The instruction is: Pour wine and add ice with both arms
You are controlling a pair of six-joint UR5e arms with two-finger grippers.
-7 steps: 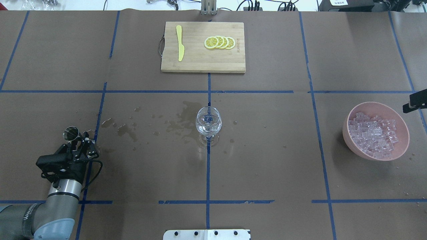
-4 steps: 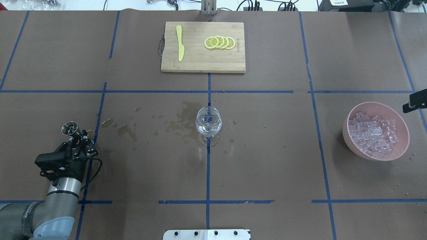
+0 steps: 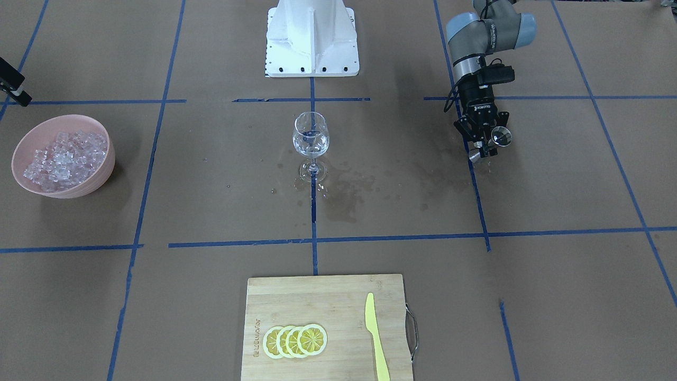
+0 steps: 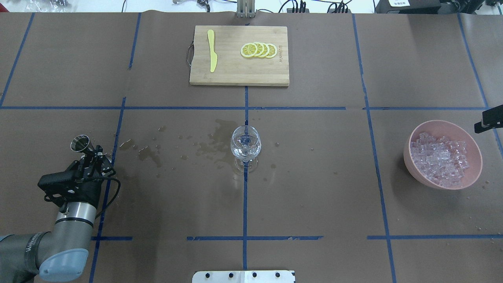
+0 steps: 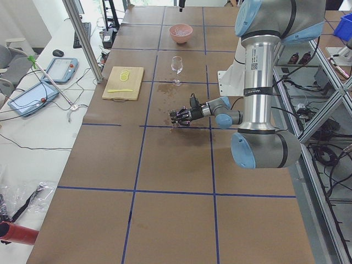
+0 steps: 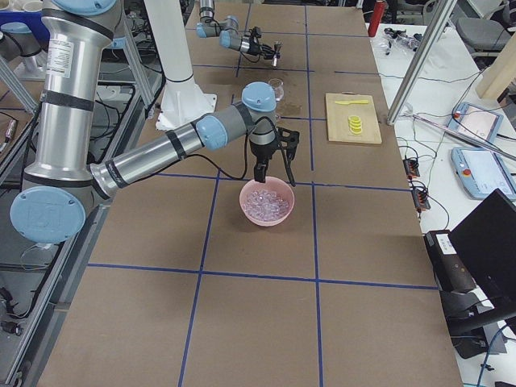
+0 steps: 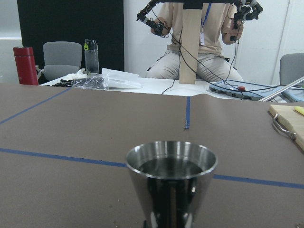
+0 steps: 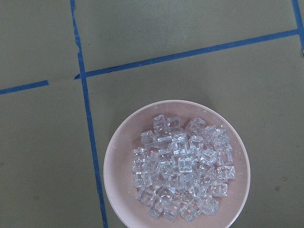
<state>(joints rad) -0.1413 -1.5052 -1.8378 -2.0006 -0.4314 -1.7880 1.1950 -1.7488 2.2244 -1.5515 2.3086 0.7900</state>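
My left gripper (image 4: 91, 154) is shut on a small steel jigger (image 4: 79, 143) and holds it upright just above the table at the near left; it also shows in the front-facing view (image 3: 483, 145). The left wrist view shows the jigger (image 7: 171, 178) close up, its inside dark, and I cannot tell whether it holds liquid. A stemmed wine glass (image 4: 245, 144) stands at the table's middle with a little clear wine in it. The ice (image 4: 439, 158) is heaped in a pink bowl (image 4: 408, 146). My right gripper (image 6: 272, 174) hangs above the bowl; it is open.
A bamboo cutting board (image 4: 239, 74) at the far middle carries a yellow knife (image 4: 212, 51) and lemon slices (image 4: 259, 50). Wet spill marks (image 4: 149, 153) lie between the jigger and the glass. The white base column (image 3: 312, 37) stands at the near edge.
My left gripper has moved slightly up with the jigger still in it. The glass, bowl and board have not moved.
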